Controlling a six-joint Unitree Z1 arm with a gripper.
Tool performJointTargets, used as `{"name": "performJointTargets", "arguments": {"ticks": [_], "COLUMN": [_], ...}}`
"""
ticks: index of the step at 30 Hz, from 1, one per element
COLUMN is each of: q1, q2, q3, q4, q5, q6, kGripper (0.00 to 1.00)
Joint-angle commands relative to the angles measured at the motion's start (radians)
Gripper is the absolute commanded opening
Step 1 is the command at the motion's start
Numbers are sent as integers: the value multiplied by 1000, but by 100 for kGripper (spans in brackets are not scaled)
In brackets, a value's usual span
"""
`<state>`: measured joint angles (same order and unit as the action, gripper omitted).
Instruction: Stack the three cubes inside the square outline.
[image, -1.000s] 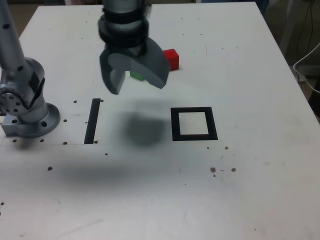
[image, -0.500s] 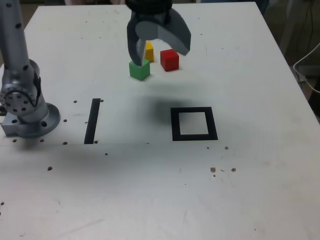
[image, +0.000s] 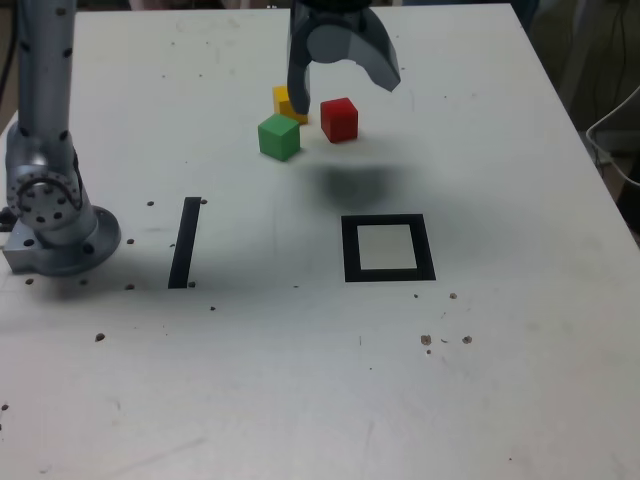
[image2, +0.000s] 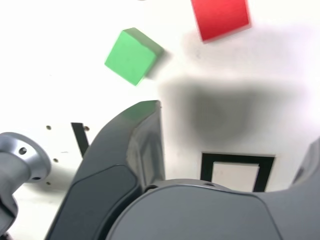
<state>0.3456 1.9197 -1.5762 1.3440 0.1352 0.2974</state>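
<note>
Three cubes sit close together at the far middle of the table. The green cube (image: 279, 136) (image2: 132, 56) is nearest, and the yellow cube (image: 286, 101) is behind it, partly hidden. The red cube (image: 339, 119) (image2: 220, 17) is on the exterior view's right. My gripper (image: 342, 88) (image2: 232, 125) hangs open and empty above the bare table between the red cube and the square outline, well off the table. The square outline (image: 388, 221) (image2: 237, 159) lies nearer the camera with nothing inside it.
A straight black strip (image: 185, 241) (image2: 79, 137) lies on the exterior view's left of the outline. The arm's grey base (image: 55, 215) (image2: 20, 160) stands at the table's left edge. Small dark specks dot the white tabletop (image: 300, 380).
My gripper has swung away from the camera and to the exterior view's right, from over the table's middle to above the table just in front of the cubes, staying open. The cubes have not moved.
</note>
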Motion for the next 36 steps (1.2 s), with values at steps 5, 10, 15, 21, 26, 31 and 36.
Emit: {"name": "performJointTargets", "arguments": {"ticks": [5, 10, 15, 21, 26, 31, 36], "q1": [68, 98, 111, 121, 128, 136, 143], "q2": [56, 101, 136, 172, 193, 212, 237], "q3": [-33, -45, -50, -48, -43, -39, -41], "q4": [-18, -47, -72, -92, -110, -120, -122], "q5": [19, 12, 9, 12, 25, 35, 36], "q6": [-1, -4, -7, -12, -19, -23, -23], "kGripper": [99, 99, 99, 98, 94, 90, 86]}}
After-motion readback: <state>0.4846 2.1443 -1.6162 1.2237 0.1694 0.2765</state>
